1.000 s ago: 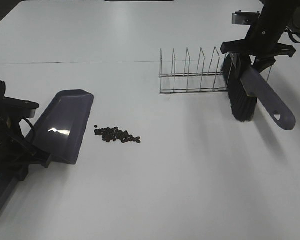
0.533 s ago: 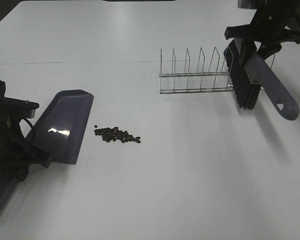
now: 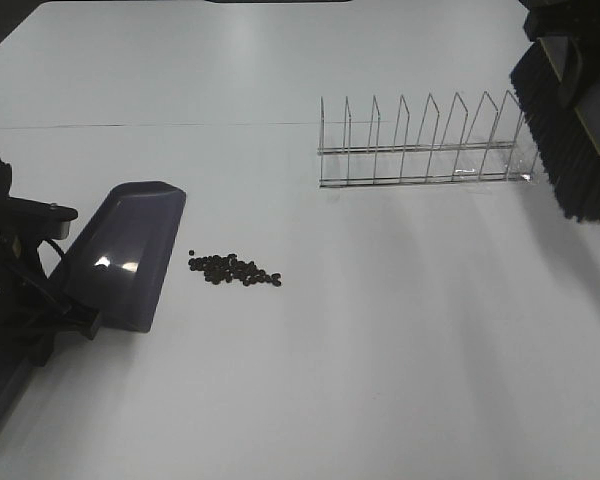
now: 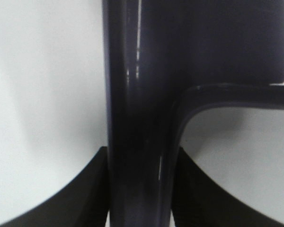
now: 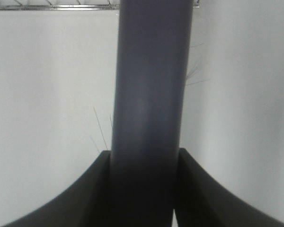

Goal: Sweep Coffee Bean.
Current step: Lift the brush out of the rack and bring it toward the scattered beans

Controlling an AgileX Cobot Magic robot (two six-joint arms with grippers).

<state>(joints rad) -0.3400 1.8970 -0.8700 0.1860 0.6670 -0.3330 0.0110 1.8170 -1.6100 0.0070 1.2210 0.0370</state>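
Observation:
A cluster of small dark coffee beans (image 3: 234,270) lies on the white table (image 3: 380,350), just right of a dark purple dustpan (image 3: 125,252). My left gripper (image 3: 75,318) is shut on the dustpan's handle (image 4: 137,142) at the left edge; the pan's mouth faces the beans. My right gripper, mostly out of the overhead view at the top right, is shut on the grey brush handle (image 5: 149,99). The brush's black bristles (image 3: 565,140) hang in the air above the right end of the wire rack.
A wire dish rack (image 3: 420,145) stands at the back right of the table, seen also in the right wrist view (image 5: 57,6). A thin seam line (image 3: 150,125) runs across the table behind the dustpan.
My right arm has carried the brush up and to the right, away from the rack's right end toward the frame edge. The dustpan, left arm and beans have stayed put.

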